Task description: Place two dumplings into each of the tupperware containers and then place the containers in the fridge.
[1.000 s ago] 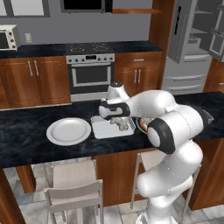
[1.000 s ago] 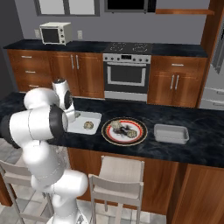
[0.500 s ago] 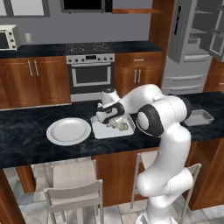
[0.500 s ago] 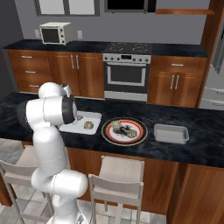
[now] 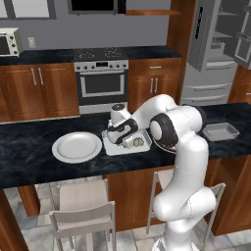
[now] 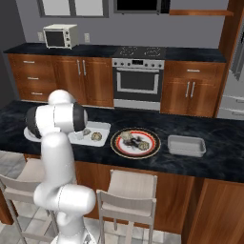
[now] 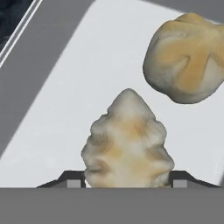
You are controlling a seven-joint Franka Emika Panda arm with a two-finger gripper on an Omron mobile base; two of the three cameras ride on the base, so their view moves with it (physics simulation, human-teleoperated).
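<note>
My gripper (image 7: pixel 127 180) is shut on a beige dumpling (image 7: pixel 127 140) low inside the left tupperware container (image 5: pixel 112 149). A second dumpling (image 7: pixel 187 57) lies on the tray floor just beyond it. In the right base view both dumplings (image 6: pixel 86 132) (image 6: pixel 96 137) sit in that container (image 6: pixel 101 127). Two more dumplings (image 6: pixel 127 137) rest on the dark red-rimmed plate (image 6: pixel 153 143). The other tupperware container (image 5: pixel 220 131) (image 6: pixel 187 145) stands bare at the right. The fridge (image 5: pixel 215 44) stands at the back right with its doors open.
A round white plate (image 5: pixel 77 146) lies left of the container on the dark island counter (image 5: pixel 29 162). Stools (image 5: pixel 83 215) stand in front of the counter. An oven (image 5: pixel 103 81) and wooden cabinets line the far wall.
The hand has come down into the left container with the dumpling. The arm's elbow has swung upright, away from the front of the counter.
</note>
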